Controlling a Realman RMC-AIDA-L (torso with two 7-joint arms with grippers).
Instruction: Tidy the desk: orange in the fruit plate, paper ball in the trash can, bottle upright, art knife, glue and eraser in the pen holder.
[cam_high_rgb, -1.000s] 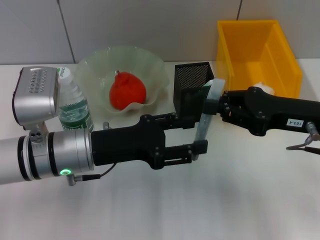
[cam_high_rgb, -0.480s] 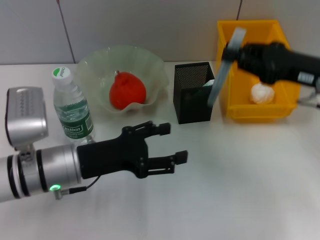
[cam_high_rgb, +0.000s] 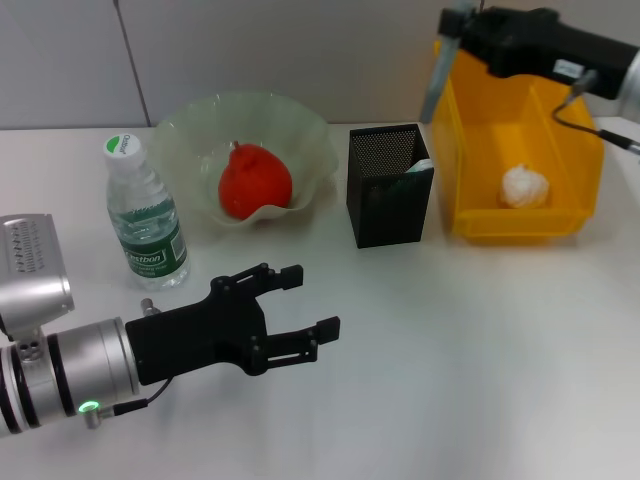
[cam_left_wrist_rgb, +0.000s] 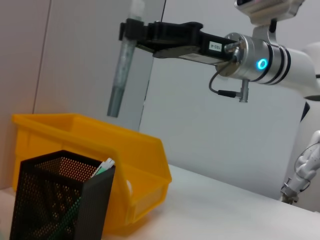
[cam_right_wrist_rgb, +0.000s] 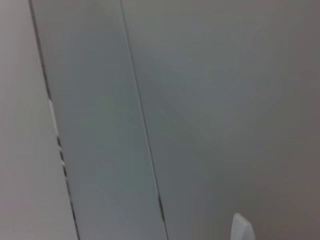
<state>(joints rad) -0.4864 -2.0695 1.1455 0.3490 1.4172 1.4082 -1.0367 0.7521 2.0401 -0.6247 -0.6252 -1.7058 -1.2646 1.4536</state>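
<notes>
Desk nearly tidied: the right gripper holds the art knife high over the yellow bin, the left gripper hangs low with nothing in it.

Nearest the robot, the left gripper hovers over the bare white table with its fingers spread wide. Behind it one bottle stands upright, its dark green label carrying print too small to read. One orange lies in the one fruit plate, just beside the bottle. One black mesh pen holder stands between plate and bin, a white-and-green item poking out at its rim. One paper ball rests inside the one yellow trash can. Farthest and highest, the right gripper is clamped on the single grey art knife, which hangs tilted above the bin's left side; a small white label on the arm is unreadable.
</notes>
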